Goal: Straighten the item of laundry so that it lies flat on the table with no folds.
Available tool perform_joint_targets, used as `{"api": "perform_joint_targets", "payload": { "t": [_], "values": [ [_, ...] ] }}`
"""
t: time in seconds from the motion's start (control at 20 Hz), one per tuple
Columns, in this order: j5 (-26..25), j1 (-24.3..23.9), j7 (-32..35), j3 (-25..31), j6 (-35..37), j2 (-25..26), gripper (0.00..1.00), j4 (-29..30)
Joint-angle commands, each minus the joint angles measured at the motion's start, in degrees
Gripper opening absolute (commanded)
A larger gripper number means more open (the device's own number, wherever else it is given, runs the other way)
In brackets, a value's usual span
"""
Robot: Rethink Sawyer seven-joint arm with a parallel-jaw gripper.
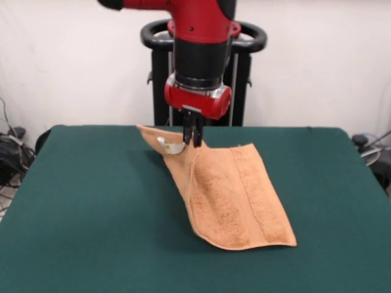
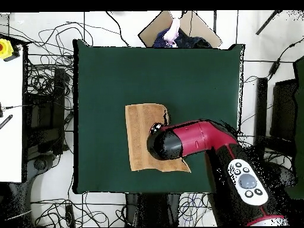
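Observation:
The peach-tan towel (image 1: 229, 195) is folded over on the dark green table (image 1: 91, 213). Its far edge is lifted off the cloth in a peak, and its near end lies on the table with a corner at the front right. A white label shows at the raised edge. My gripper (image 1: 193, 139) hangs from the red arm, shut on the towel's raised far edge. In the overhead view the towel (image 2: 139, 136) lies left of centre on the table (image 2: 196, 77). The red arm covers its right part and hides the gripper.
The black pedestal (image 1: 160, 79) stands behind the table's far edge. Cables (image 2: 41, 65) lie on the floor around the table. Bunched cloth and a cardboard piece show at the top edge of the overhead view.

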Motion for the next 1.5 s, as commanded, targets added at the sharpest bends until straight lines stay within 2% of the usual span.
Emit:
{"api": "perform_joint_targets", "payload": {
  "t": [0.05, 0.65, 1.1, 1.5],
  "values": [
    [0.18, -3.59, -15.91, 6.57, 2.09, 6.9, 0.0, -5.26],
    [-2.35, -9.7, -22.12, 11.37, 4.86, 9.85, 0.0, -6.94],
    [0.22, -12.05, -30.74, 13.25, 9.76, 11.48, 0.0, -11.26],
    [3.26, -11.37, -37.5, 12.76, 14.26, 9.79, 0.0, -15.03]
  ]
}}
